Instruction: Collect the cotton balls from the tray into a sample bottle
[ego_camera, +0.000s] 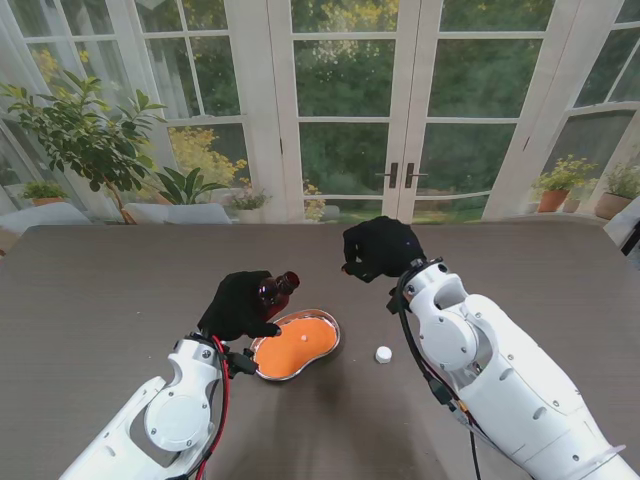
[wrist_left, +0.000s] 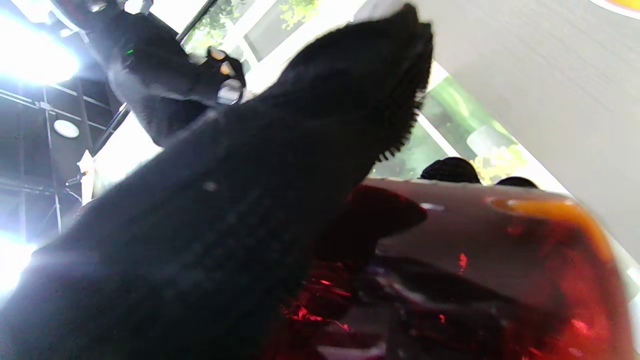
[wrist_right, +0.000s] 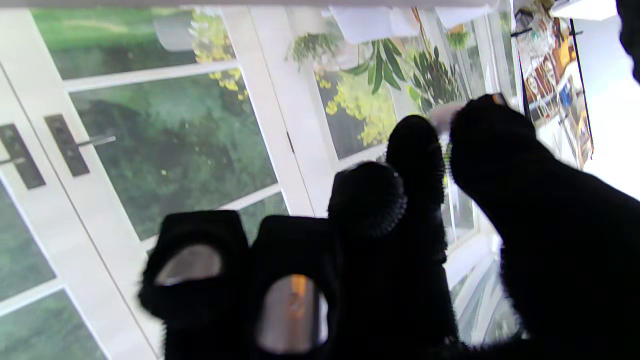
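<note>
while left hand (ego_camera: 240, 305) grips bottle (ego_camera: 281, 289), tray (ego_camera: 318, 351) rim partly hidden.

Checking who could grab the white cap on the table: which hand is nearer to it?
Neither is close. The left hand, holding the bottle, sits across the tray from the cap; the right hand is beyond it, farther from me.

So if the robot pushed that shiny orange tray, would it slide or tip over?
Probably slide. The tray looks shallow and flat-bottomed on the smooth table, so tipping seems unlikely. Its thin metal rim suggests it is light, so a nudge might spin it.
</note>
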